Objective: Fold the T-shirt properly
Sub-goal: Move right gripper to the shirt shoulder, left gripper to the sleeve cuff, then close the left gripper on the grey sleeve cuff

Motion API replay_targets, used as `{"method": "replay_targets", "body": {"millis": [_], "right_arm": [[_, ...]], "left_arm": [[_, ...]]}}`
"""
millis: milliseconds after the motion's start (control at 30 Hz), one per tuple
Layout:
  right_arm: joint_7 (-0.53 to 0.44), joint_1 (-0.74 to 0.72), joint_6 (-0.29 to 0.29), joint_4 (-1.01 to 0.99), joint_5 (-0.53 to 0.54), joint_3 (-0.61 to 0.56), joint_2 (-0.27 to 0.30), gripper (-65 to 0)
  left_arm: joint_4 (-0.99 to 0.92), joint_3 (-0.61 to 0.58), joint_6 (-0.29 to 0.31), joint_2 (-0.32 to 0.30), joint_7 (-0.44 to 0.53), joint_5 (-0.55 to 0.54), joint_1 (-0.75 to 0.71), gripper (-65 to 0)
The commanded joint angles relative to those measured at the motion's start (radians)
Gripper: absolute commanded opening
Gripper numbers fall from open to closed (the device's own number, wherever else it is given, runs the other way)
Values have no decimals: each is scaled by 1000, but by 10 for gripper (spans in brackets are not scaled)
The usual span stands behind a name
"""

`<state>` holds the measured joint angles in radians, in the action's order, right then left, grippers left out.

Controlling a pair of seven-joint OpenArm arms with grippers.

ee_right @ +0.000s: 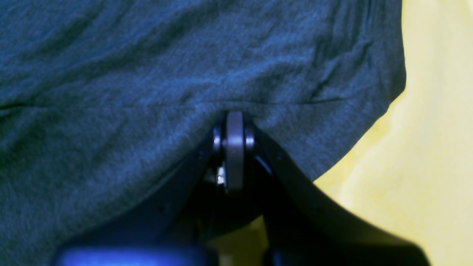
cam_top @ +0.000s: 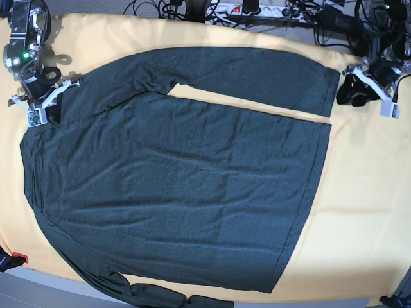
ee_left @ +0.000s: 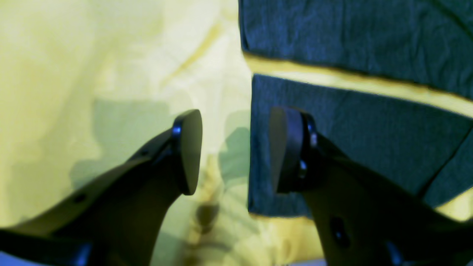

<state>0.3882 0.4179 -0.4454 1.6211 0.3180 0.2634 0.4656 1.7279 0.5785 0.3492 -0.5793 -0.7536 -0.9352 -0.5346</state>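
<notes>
The dark charcoal-green T-shirt (cam_top: 186, 179) lies spread flat on the pale yellow cloth (cam_top: 366, 192), one long sleeve (cam_top: 257, 70) stretched along the far side. My left gripper (ee_left: 236, 151) is open; one finger hangs over the yellow cloth and the other over the sleeve cuff, with the corner of the hem (ee_left: 332, 147) just beyond. In the base view the left gripper (cam_top: 350, 91) sits just right of the cuff. My right gripper (ee_right: 234, 147) has its pads pressed together, its tip in a pucker of shirt fabric at the shoulder (cam_top: 50, 110).
Cables and a power strip (cam_top: 257, 9) run along the far edge behind the cloth. A small red object (cam_top: 18, 258) sits at the near left corner. The other sleeve (cam_top: 160, 296) is bunched at the table's front edge.
</notes>
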Motion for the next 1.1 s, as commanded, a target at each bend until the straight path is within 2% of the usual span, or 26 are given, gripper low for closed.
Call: {"method": "replay_targets", "body": {"millis": [0, 167, 333, 467, 500, 533, 600, 633, 767, 900, 1067], "right_arm": [[21, 1, 3, 4, -9, 5, 17, -650], [36, 1, 3, 4, -9, 5, 17, -650], [48, 1, 3, 4, -9, 5, 17, -650], [61, 1, 3, 4, -8, 5, 17, -650], [61, 1, 3, 4, -8, 5, 17, -650], [61, 1, 3, 4, -9, 5, 17, -650], [61, 1, 3, 4, -9, 5, 17, -650], [61, 1, 3, 4, -9, 5, 17, -650], [61, 0, 3, 5, -8, 5, 17, -650], [61, 2, 3, 5, -9, 5, 17, -650], [61, 3, 3, 5, -9, 5, 17, -650]], "left_arm": [[15, -1, 6, -19, 12, -14, 0, -342], [15, -91, 51, -19, 11, -16, 1, -342], [15, -188, 51, -18, 17, 19, 3, -342], [15, -198, 47, -13, 19, 26, 3, -348], [15, -198, 37, -13, 19, 26, 3, -384], [15, -198, 21, -14, 19, 26, 3, -453], [15, -198, -4, -14, 19, 25, 3, -631], [16, -198, -6, -14, 19, 25, 3, -650], [52, -198, 1, -14, 18, -18, 3, -650], [142, -196, 140, -13, 19, -76, 3, -650], [282, -196, 237, -14, 61, -82, 3, -650]]}}
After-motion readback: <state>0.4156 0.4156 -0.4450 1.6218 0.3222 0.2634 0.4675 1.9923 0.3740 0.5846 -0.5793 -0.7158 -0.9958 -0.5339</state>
